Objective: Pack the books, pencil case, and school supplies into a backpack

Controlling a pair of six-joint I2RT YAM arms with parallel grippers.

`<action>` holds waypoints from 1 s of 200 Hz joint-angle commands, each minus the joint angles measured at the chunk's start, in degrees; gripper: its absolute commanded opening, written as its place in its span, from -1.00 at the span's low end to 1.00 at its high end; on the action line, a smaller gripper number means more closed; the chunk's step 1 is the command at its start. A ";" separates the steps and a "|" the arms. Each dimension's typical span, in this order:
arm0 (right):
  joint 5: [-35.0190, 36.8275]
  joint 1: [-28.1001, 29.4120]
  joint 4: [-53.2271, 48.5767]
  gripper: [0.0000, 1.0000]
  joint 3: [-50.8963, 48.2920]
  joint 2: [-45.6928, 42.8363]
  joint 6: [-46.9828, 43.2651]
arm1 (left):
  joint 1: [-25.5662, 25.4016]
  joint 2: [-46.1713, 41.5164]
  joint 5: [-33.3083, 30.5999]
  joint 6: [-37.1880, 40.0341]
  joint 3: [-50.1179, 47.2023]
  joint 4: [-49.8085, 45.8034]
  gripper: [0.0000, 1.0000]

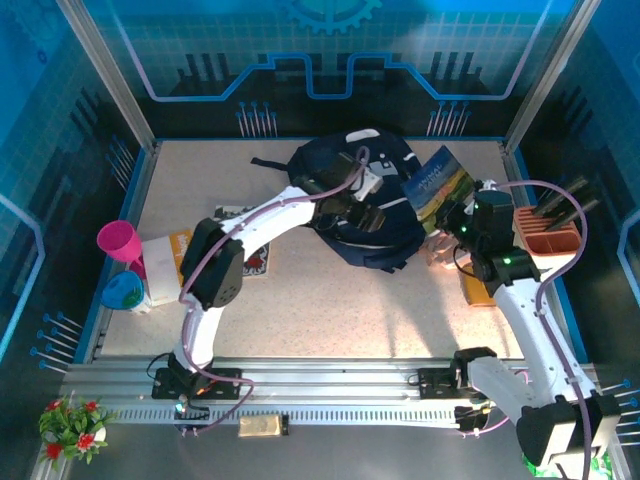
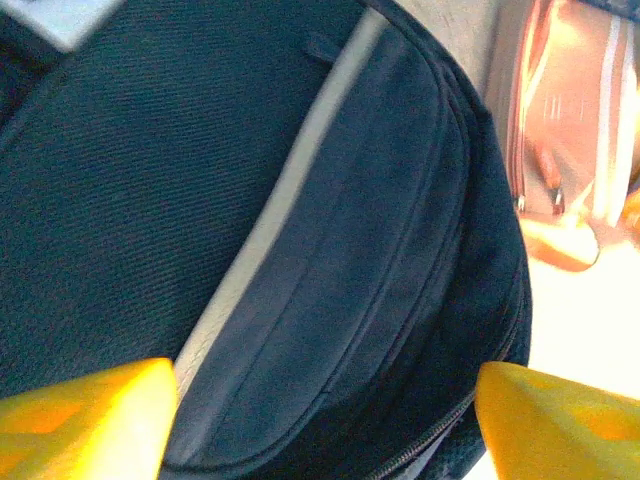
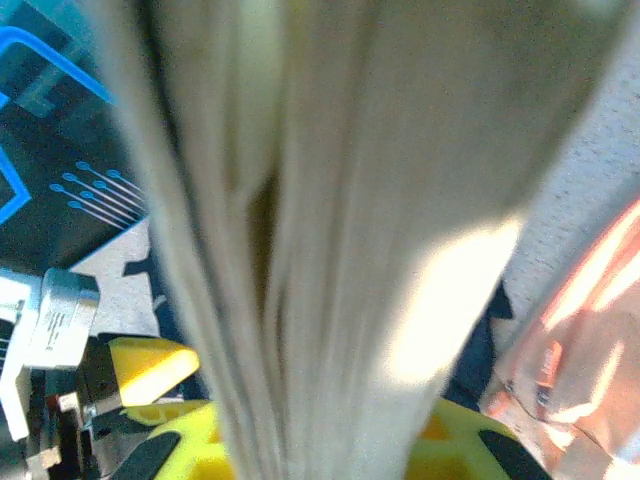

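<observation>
Pinkish pencil case point(image 2: 565, 130) lying on bench point(image 1: 350, 310) at 3 o'clock just beside backpack point(image 1: 390, 245), right tool point(image 1: 452, 215) gripping blue-green book point(image 1: 437, 185) tilted on edge at 2 o'clock, left tool point(image 2: 325, 425) hovering jaws wide over backpack sitting at 12 o'clock

Twin white-and-black arms
The left arm point(image 1: 250, 232) and right arm point(image 1: 528, 318) have white links, black joint housings, looping lilac cables point(image 1: 550, 183), a green light point(image 1: 505, 262) and yellow fingertips point(image 2: 90, 420).

Dark navy backpack point(image 1: 390, 245) with pale grey stripe. Blue-green landscape cover on book point(image 1: 440, 187). Magenta cup point(image 1: 118, 240); pinkish-beige pencil case point(image 2: 565, 130).
</observation>
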 commanded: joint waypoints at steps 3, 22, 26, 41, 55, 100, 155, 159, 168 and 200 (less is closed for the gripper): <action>-0.53 -3.02 -1.95 -0.86 0.26 -2.34 -1.70 | -1.23 5.81 -3.17 8.74 8.14 -9.23 0.39; -1.47 -4.57 -2.65 -0.86 0.26 -2.48 -1.97 | -1.94 9.87 -3.88 10.02 13.10 -11.21 0.37; -1.59 -4.84 -2.79 -0.86 0.26 -2.40 -1.97 | -2.19 10.59 -4.32 10.27 14.12 -11.50 0.36; -2.01 -5.70 -2.81 -0.86 0.26 -2.38 -1.92 | -2.80 13.60 -5.68 11.14 18.04 -13.11 0.36; -2.36 -6.34 -2.72 -0.86 0.26 -2.38 -1.73 | -3.41 15.86 -7.85 11.52 20.84 -14.52 0.35; -2.55 -7.20 -2.50 -0.86 0.26 -2.48 -1.73 | -3.83 19.96 -13.14 10.39 24.43 -16.09 0.11; -3.07 -7.42 -1.67 -0.86 0.26 -1.71 -1.01 | -4.91 20.79 -13.05 14.35 24.50 -17.71 0.35; -3.19 -7.43 -1.60 -0.86 0.27 -1.69 -0.97 | -4.98 20.88 -13.74 14.52 24.45 -17.62 0.34; -3.20 -7.43 -1.41 -0.86 -1.31 -1.68 -0.75 | -5.19 21.02 -15.68 14.53 24.50 -17.20 0.31; -2.94 -7.50 -1.60 -0.86 -1.42 -2.02 -0.57 | -5.41 21.16 -20.64 13.14 24.83 -15.75 0.13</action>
